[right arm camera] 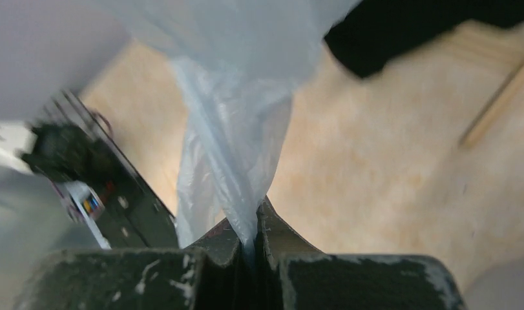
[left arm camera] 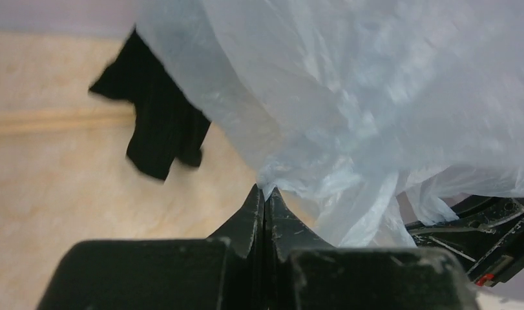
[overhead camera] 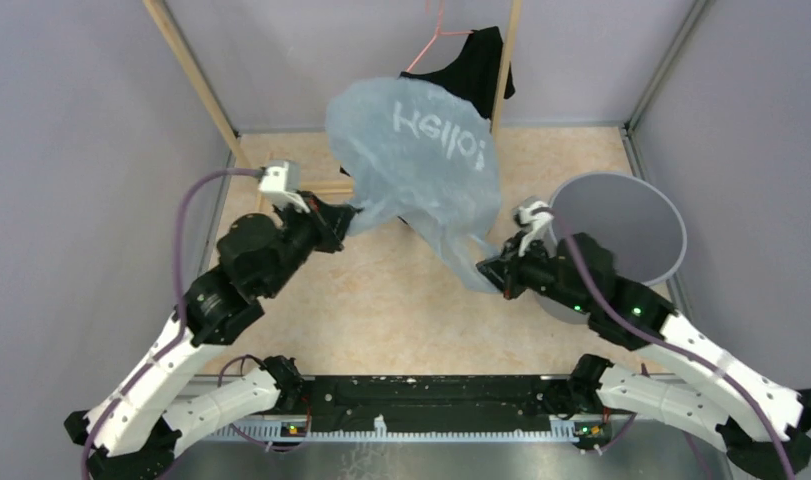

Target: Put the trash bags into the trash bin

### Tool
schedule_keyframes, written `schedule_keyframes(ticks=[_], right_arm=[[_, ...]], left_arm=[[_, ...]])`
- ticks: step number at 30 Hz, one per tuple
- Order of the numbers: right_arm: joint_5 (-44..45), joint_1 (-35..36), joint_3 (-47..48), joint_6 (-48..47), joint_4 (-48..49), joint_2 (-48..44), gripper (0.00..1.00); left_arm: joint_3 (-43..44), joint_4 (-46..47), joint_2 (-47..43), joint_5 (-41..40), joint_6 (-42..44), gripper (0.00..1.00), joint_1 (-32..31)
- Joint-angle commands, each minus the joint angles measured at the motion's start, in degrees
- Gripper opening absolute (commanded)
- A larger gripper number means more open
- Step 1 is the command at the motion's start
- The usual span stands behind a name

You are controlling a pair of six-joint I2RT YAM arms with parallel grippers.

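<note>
Trash bag: the pale blue film trash bag hangs in the air in the upper middle of the top view, puffed out, with mirrored "Hello!" lettering showing through. It is strung between the two arms and is clear of the tabletop.
Left pincer: the left pincer is clenched on a gathered edge of the film. In its wrist view the two tips meet with plastic bunched right at them.
Right pincer: the right pincer is clamped on a twisted tail of the bag, which rises from between the tips as a narrow rope and then widens.
Why two grips: held at two separated points, the limp film is kept spread and off the surface. That probably makes it easier to steer than a dangling wad would be.
Trash bin: the round grey trash bin stands at the right of the top view, mouth open, just behind the right wrist. None of the bag is over its opening yet.
Step in hand: carrying the bag. I judge the task about midway, lifted but not deposited.
Next move: most of the film must travel rightward and go down into the mouth.
Risk: the bag billows close to the black shirt on its pink hanger, and it looks wider than the bin, so it may drape over the rim.
</note>
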Motion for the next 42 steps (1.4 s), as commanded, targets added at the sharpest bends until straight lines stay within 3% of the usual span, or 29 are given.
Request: schedule_keyframes(ticks=[1,6,10,17,21,25,28,32,37,42], right_arm=[[-2.17,-0.22,-1.2,3.11,-4.97,3.21,0.0],[-0.24,-0.22,10.08,-2.43,-7.08,3.76,0.0],[1.15,-0.22,13.27,-2.84,-5.35,2.27,0.0],[4.55,-0.22,7.34,5.15,-3.59,-0.85,0.07],[1.96,-0.16,3.04,8.94,0.78,2.02,0.1],[5.27,-0.22,8.56,6.45,-3.68,9.88,0.25],[10.54,-0.22,18.54,0.75,-12.74,15.13,0.44],[24.87,-0.22,26.84,-2.53,-27.28,18.55,0.69],[38.49,-0.22,28.01,2.43,-37.68,18.68,0.97],[41.8,-0.2,22.98,6.15,-39.54,19.44,0.97]], left_arm=[[-2.54,-9.11,-0.33,-1.59,-0.6,0.0,0.02],[0.87,-3.91,-4.51,1.16,3.8,0.0,0.02],[0.05,6.62,-7.85,2.16,8.67,0.0,0.02],[-2.34,13.19,-4.86,-0.01,14.12,0.0,0.02],[-3.95,11.19,-1.95,-10.67,17.59,0.0,0.02],[-7.2,13.17,-3.88,-25.81,22.29,0.0,0.02],[-11.7,16.05,-7.32,-30.8,23.18,0.0,0.1],[-15.59,17.38,-10.17,-27.42,23.28,0.0,2.43],[-15.02,15.62,-8.83,-24.26,21.53,0.0,5.55],[-15.47,14.53,-7.22,-16.12,18.73,0.0,11.95]])
